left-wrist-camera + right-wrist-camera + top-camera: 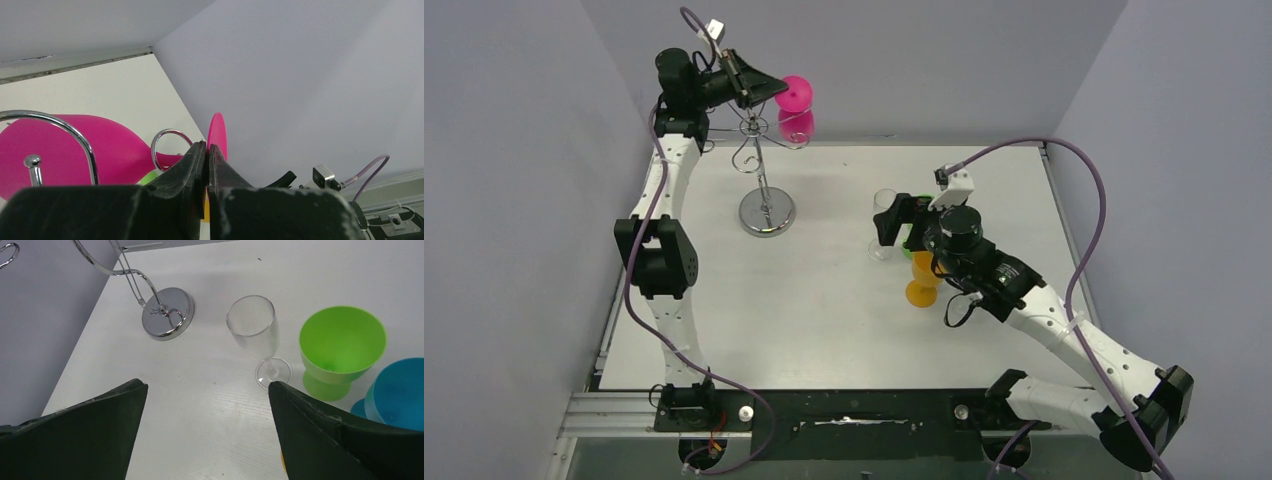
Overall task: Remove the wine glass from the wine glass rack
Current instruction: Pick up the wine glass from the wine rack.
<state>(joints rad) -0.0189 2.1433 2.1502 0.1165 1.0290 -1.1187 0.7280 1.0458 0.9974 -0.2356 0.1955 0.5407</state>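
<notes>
A pink wine glass [796, 108] hangs upside down on the silver wire wine glass rack [761, 170], its round foot on top. In the left wrist view its stem passes through a wire loop [167, 136] and its bowl [60, 150] hangs left. My left gripper [769, 90] is shut on the rim of the glass's foot [218, 134], the jaws [207, 148] pressed together. My right gripper [892, 225] is open and empty above the table [207, 390], far from the rack.
The rack's round metal base [767, 212] [167, 320] stands at the back left. A clear flute [883, 210] [252, 327], green cup [342, 340], blue cup [400, 395] and orange glass [922, 282] stand by my right gripper. Grey walls enclose the table.
</notes>
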